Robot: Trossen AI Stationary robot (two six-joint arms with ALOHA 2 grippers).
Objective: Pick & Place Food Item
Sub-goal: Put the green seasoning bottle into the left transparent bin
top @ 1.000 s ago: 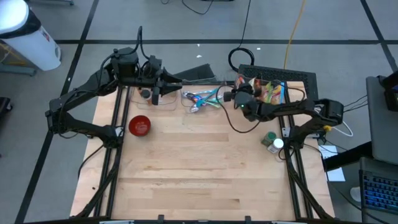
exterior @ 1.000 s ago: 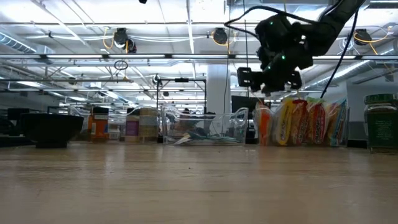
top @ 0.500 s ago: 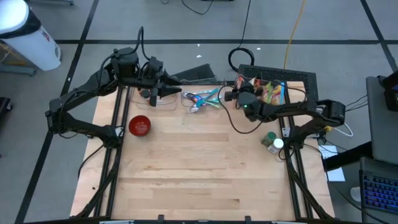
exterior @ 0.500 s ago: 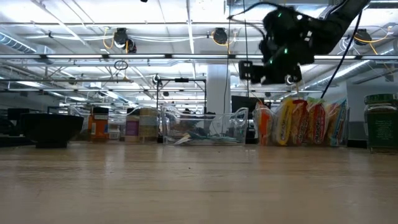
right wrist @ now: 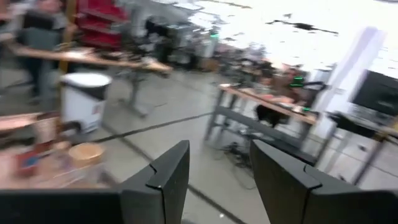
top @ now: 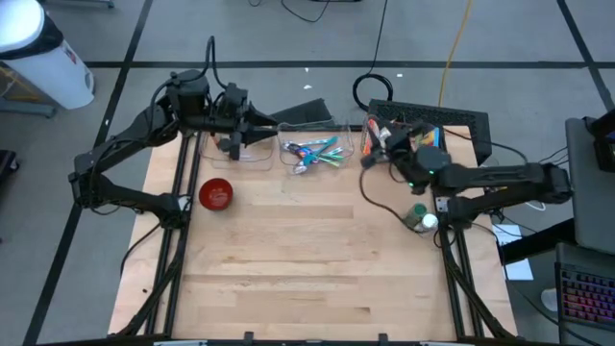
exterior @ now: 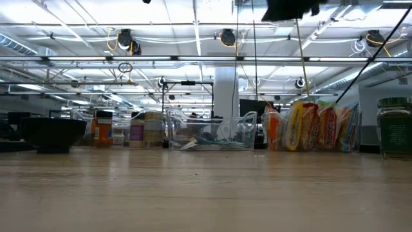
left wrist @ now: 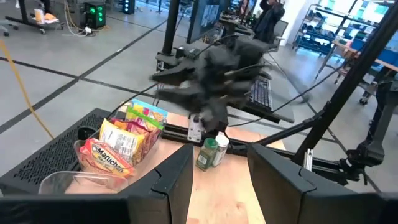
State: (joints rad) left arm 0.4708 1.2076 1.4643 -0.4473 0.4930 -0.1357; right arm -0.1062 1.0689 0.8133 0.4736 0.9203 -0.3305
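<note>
Right pincer (top: 369, 157) was beside the snack packets (top: 411, 141), fingers apart and empty, swinging quickly upward.

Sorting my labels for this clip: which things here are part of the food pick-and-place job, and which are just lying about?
Job:
food packets
red bowl
right gripper
left gripper

Lying about:
clear bin of utensils
green-lidded jar
keyboard

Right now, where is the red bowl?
In the high view the red bowl sits on the table's left side, near the left arm's frame rail, closer to the viewer than the clear tray of utensils.
</note>
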